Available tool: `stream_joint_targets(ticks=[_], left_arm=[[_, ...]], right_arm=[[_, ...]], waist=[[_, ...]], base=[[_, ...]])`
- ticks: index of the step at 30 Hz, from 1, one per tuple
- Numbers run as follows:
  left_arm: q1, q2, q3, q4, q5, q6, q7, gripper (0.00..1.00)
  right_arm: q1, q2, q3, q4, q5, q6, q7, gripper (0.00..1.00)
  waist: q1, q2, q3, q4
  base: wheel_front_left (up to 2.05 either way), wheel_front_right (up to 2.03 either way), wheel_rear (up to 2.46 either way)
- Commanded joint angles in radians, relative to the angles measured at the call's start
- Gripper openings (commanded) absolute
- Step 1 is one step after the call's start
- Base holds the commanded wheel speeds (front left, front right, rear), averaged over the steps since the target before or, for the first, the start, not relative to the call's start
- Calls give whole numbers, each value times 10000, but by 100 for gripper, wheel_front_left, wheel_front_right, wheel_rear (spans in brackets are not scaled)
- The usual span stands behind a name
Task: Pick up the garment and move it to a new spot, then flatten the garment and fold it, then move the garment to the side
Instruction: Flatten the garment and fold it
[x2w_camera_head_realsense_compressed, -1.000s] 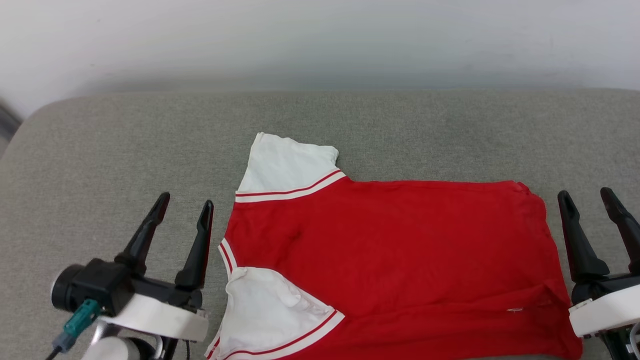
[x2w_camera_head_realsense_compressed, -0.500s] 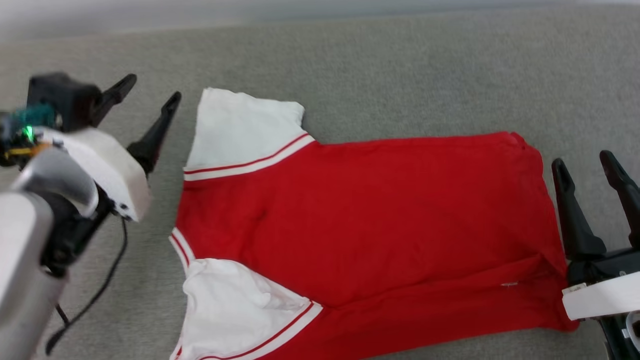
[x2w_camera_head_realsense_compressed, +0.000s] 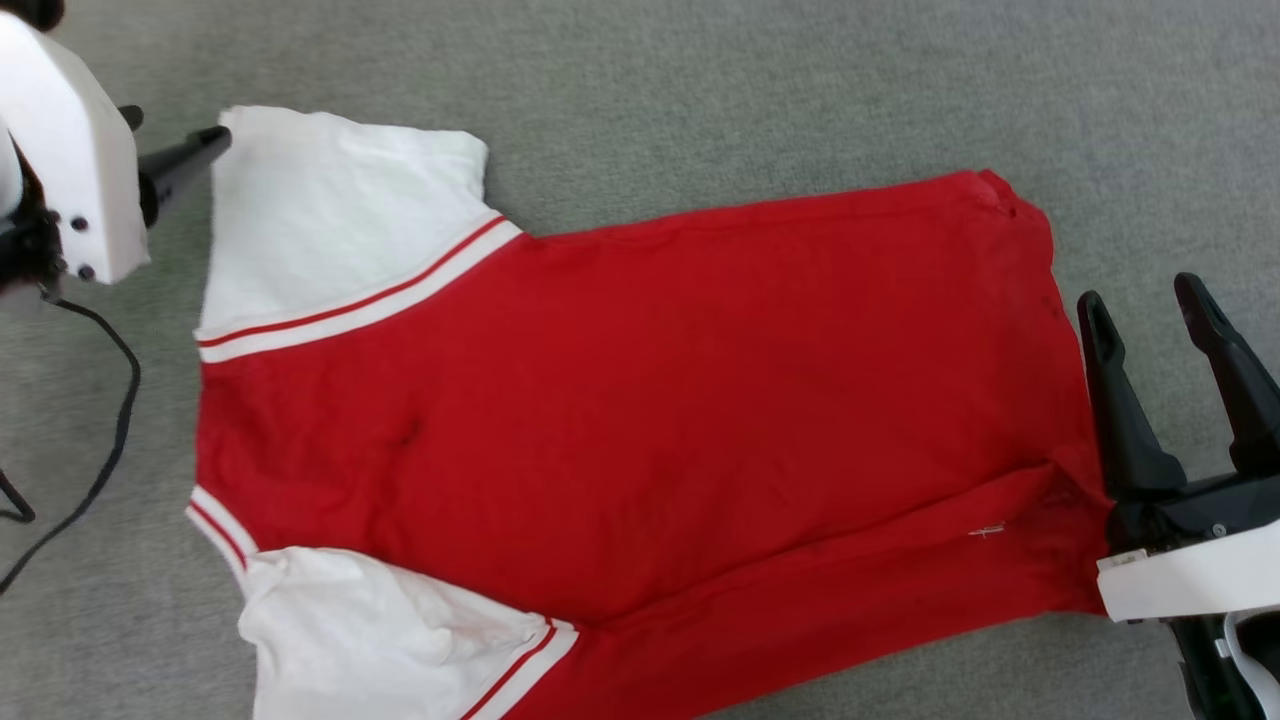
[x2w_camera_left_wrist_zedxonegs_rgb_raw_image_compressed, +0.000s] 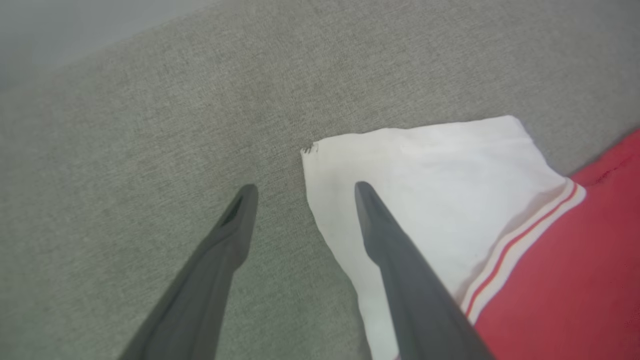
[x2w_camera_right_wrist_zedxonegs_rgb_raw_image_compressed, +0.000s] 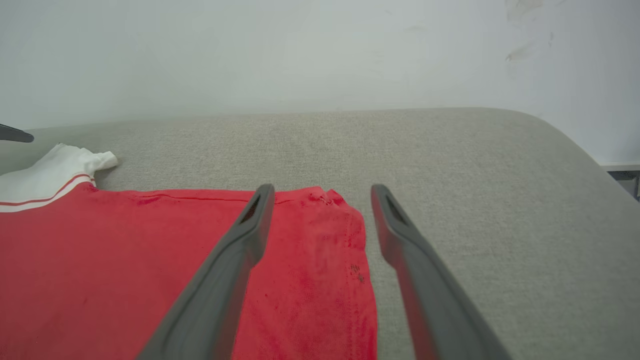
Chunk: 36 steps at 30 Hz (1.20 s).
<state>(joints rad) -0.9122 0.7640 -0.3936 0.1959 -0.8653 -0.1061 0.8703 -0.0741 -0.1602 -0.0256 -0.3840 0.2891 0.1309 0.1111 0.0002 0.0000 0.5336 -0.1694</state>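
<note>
The garment, a red T-shirt with white short sleeves, lies spread flat on a grey fabric surface, collar end to the left and hem to the right; its chest print is hidden. My left gripper is open at the far white sleeve. In the left wrist view the left gripper straddles that sleeve's outer edge, one finger over the white cloth, the other over bare grey. My right gripper is open beside the hem. In the right wrist view the right gripper frames the hem's far corner of the garment.
The grey upholstered surface extends around the shirt, with free room beyond it and to the left. A black cable hangs from my left arm over the surface. A pale wall stands behind, and the cushion's rounded edge falls away at the right.
The head camera has tilted down and closer, shifting the whole picture. My left arm has reached forward from beside the collar to the far white sleeve. The right gripper stays by the hem.
</note>
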Motion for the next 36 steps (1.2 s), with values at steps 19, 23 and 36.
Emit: stream_joint_targets(ticks=[19, 23, 36], left_arm=[[-226, -300, -644, 1097, -84, -29, 385, 0], [-260, -629, -490, 989, -75, -117, -698, 0], [244, -245, -1484, -1533, -191, -233, -2402, 0]], right_arm=[[-644, 190, 184, 610, -34, -3, -236, 100], [-613, 79, -129, 818, -224, -3, 156, 100], [-1109, -1824, -517, 589, 288, -3, 4148, 100]], waist=[[-2, 0, 836, -416], [-2, 0, 291, -177], [-2, 0, -1207, 1186]], base=[[0, 0, 0], [0, 0, 0], [0, 0, 0]])
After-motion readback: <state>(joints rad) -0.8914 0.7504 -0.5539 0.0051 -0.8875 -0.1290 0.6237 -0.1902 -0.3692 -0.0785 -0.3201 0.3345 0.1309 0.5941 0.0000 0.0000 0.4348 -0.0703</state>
